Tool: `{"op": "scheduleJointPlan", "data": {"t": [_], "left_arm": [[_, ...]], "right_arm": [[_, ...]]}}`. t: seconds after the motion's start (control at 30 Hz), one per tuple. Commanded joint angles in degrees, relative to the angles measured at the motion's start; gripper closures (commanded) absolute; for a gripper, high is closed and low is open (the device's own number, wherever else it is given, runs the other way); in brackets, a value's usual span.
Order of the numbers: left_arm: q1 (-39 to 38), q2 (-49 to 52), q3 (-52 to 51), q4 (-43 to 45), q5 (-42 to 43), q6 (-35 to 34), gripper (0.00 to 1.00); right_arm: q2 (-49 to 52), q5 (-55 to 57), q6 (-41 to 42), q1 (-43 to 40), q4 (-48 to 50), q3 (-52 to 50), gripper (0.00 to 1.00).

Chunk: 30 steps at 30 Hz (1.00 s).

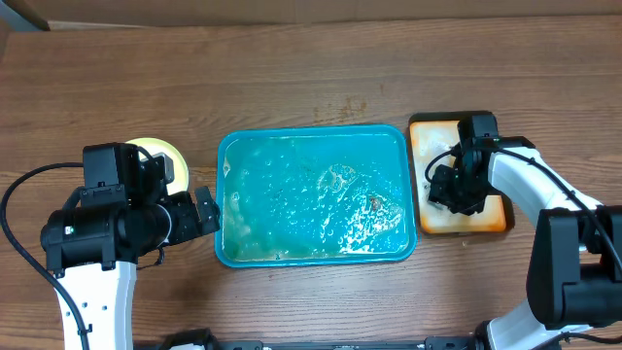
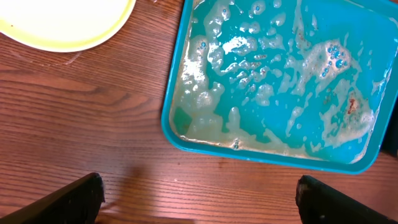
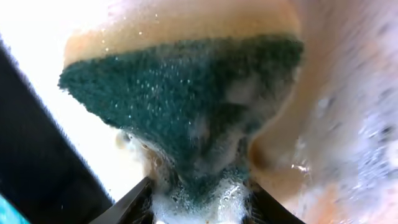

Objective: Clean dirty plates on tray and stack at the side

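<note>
I was working over a wooden table [image 1: 292, 68], mid-brown, with its grain running left to right in darker streaks. A few small marks [image 1: 342, 107] dotted the wood toward the far side. Beyond the far edge ran a narrow tan strip [image 1: 340, 8], paler than the tabletop; I could not tell whether it was floor or wall. The light was even and threw only soft shadows on the wood.

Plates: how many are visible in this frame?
1: a pale yellow plate on the table, left of the tray, partly under the left arm. More could be hidden beneath it.
</note>
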Motion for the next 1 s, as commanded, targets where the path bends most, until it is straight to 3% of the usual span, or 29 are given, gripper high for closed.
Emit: {"op": "scheduleJointPlan", "data": {"t": [0.0, 0.27, 0.57, 0.97], "left_arm": [[-0.1, 0.2, -0.2, -0.3, 0.7, 1.1, 0.01], [-0.1, 0.2, -0.2, -0.3, 0.7, 1.1, 0.01], [-0.1, 0.2, -0.2, -0.3, 0.7, 1.1, 0.01], [-0.1, 0.2, -0.2, 2.4, 0.7, 2.3, 0.00]], "right_arm": [[0.4, 6.7, 2.9, -1.4, 1.5, 1.2, 0.57], [0.3, 6.7, -3.4, -1.1, -2.1, 8.4, 0.55], [-0.9, 8.7, -3.5, -1.1, -6.2, 8.7, 0.49], [-19.4, 4.5, -5.5, -1.1, -7.8, 8.7, 0.39]]}}
